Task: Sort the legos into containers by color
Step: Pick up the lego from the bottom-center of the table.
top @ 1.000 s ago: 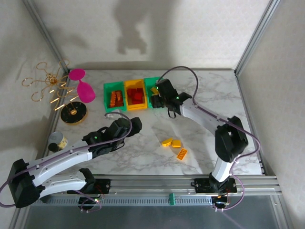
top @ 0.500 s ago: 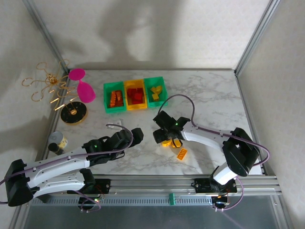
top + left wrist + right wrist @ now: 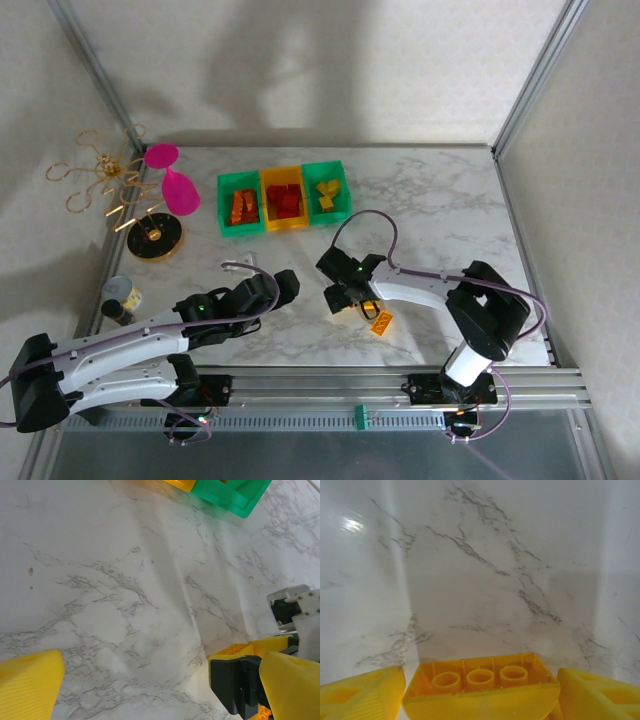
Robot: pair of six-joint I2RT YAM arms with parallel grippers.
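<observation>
The right end effector point(image 3: 347, 299), jaws spread wide, is straddling an upturned yellow brick point(image 3: 480, 690) on the table point(image 3: 430, 215), another brick point(image 3: 381, 322) is lying nearby, and the bins point(image 3: 285, 226) beyond are already holding the rest by colour, so sorting is looking nearly done.

High rear overview, two wrist cameras close above shared marble table point(image 3: 430, 200)

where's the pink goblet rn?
Top view: the pink plastic goblet is at the far left of the marble table, between the gold wire hook stand and the leftmost green plastic bin.
</observation>
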